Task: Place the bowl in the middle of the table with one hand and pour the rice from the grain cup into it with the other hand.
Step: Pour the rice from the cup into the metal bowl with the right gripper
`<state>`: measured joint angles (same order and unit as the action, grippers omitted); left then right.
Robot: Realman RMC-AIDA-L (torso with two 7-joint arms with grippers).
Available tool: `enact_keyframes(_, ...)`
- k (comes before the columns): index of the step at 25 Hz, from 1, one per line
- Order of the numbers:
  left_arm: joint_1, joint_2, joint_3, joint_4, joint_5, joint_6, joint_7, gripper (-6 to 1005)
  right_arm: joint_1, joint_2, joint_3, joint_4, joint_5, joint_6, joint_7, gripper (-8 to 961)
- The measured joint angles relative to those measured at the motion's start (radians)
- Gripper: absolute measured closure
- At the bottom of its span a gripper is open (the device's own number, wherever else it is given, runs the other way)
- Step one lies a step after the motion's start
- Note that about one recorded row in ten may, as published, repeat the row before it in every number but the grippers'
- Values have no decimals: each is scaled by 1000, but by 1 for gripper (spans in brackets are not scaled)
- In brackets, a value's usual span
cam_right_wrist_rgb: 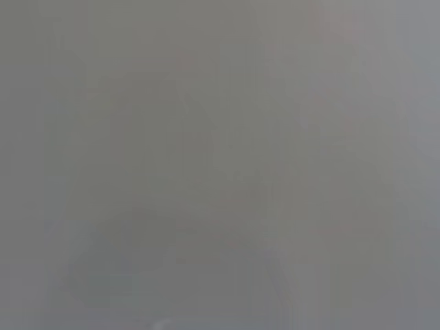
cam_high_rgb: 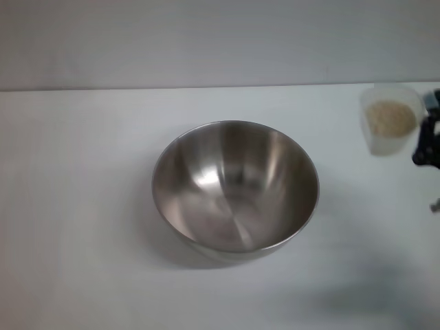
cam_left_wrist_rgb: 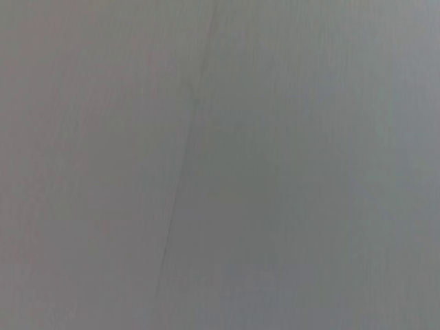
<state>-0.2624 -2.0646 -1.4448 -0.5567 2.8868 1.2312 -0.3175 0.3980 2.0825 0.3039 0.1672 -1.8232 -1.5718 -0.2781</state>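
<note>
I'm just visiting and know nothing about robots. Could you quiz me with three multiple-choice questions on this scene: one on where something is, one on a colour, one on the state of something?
1. Where does the grain cup stand relative to the bowl?
A. Inside it
B. Apart from it, toward the robot's right and farther back
C. Touching its left rim

2. What colour is the rice?
A. Cream
B. Dark brown
C. Green

3. What is the bowl's state?
A. Tipped upside down
B. Full of rice
C. Upright and empty

Answers:
1. B: bare white table shows between cup and bowl in the head view, with the right gripper just beside the cup at the picture's edge.
2. A: the pale grains show through the clear cup.
3. C: only its shiny steel inside shows, opening upward.
</note>
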Motion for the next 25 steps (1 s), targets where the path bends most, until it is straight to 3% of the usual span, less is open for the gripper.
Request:
enact_keyframes(9, -1, 0, 1, -1, 0, 0, 0, 708, 139, -1, -38, -26, -27, -7, -277, 935)
enact_keyframes(25, -2, 0, -8, -10, 0, 2, 0, 707, 203, 4, -54, -6, -199, 133, -823, 934)
